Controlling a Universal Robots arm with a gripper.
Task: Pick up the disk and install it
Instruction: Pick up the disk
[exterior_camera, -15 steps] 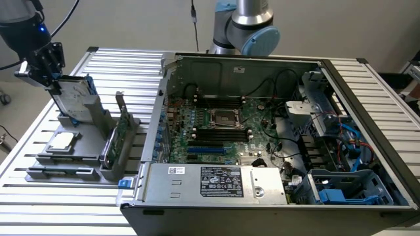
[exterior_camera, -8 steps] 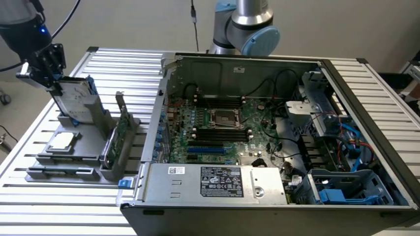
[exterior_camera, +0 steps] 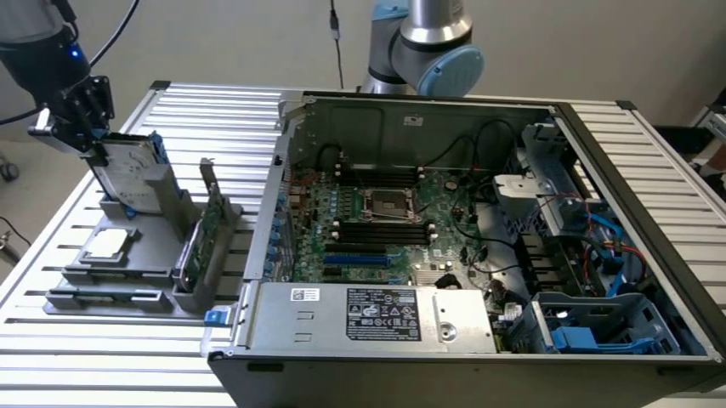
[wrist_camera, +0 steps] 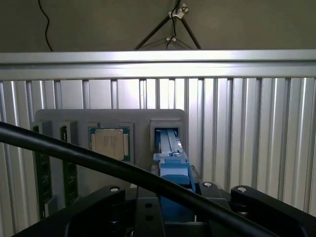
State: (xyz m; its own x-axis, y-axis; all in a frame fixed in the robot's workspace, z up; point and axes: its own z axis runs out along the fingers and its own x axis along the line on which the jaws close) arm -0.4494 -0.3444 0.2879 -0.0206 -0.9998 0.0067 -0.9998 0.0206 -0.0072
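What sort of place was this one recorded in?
Probably a robotics lab bench set up for computer assembly: an open computer case sits on a slatted metal table, a grey fixture beside it holds parts, and the gripper is at the disk.

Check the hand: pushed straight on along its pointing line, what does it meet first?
The disk, already between the hand's fingers. Beyond it along that line sits the slot of the grey holder; how much gap lies under the disk is unclear.
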